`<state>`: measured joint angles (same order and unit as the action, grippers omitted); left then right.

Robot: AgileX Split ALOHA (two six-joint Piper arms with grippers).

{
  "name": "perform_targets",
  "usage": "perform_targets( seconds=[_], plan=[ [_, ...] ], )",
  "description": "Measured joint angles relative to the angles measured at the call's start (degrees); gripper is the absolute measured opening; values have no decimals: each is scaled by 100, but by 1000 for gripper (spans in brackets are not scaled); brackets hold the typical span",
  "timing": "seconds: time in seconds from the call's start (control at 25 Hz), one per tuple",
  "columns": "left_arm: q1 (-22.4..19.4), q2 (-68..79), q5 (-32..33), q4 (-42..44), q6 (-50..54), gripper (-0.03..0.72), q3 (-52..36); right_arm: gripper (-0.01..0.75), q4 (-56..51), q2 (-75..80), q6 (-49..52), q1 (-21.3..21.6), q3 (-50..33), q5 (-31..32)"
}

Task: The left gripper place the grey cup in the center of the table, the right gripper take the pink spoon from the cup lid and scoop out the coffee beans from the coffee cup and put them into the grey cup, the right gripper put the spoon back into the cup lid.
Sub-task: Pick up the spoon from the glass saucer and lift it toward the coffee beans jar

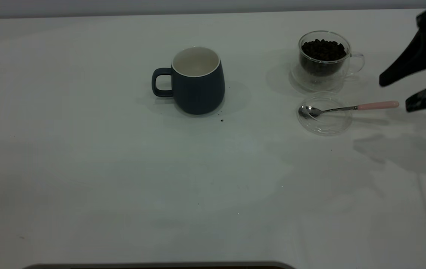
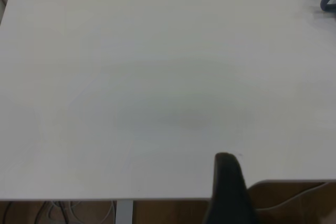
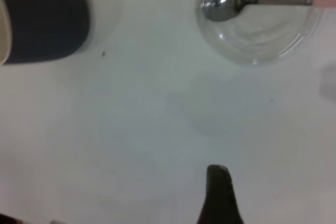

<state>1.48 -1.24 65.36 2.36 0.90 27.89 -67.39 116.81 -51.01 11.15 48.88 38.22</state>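
White tabletop [image 1: 86, 168] fills nearly the whole exterior view, matte and plain, with a few tiny dark specks, one just in front of the mug. Beyond its far edge runs a narrow strip of pale grey wall. A dark curved rim shows at the near edge of that view. No writing, label or brand mark can be read on anything.

Near the middle of the table stands the mug [image 1: 197, 80], upright, dark navy-grey outside and white inside, its handle turned toward the left arm's side. It looks empty.

Well apart from it, toward the right arm's side, sits the glass cup [image 1: 324, 59], upright and filled with the beans [image 1: 323, 49]. Just in front of it lies the lid [image 1: 325, 123], flat on the table. The spoon [image 1: 341, 108] rests with its metal bowl inside the lid and its pink handle end reaching past the rim toward the right gripper [image 1: 394, 93].

That gripper hangs at the right edge of the exterior view, its two black fingers spread wide apart and holding nothing, their tips close to the spoon's pink end without touching it.

In the left wrist view only one dark finger [image 2: 228, 187] of the left gripper shows, over bare table near its edge; how far it is open cannot be told. Cables show below the table edge there.
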Motion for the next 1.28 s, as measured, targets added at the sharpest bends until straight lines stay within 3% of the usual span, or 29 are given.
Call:
perform_targets(
  seconds=[0.24,0.76,1.28],
  plan=[
    [0,0,0,0,17,567,0,601,-746,577,-998,218,17,-71],
    [0,0,0,0,12,567,-1,600,-2010,1389,-2329,218,422,-306],
    [0,0,0,0,12,567,-1,592,-2186,1503,-2867,218,753,-483]
  ],
)
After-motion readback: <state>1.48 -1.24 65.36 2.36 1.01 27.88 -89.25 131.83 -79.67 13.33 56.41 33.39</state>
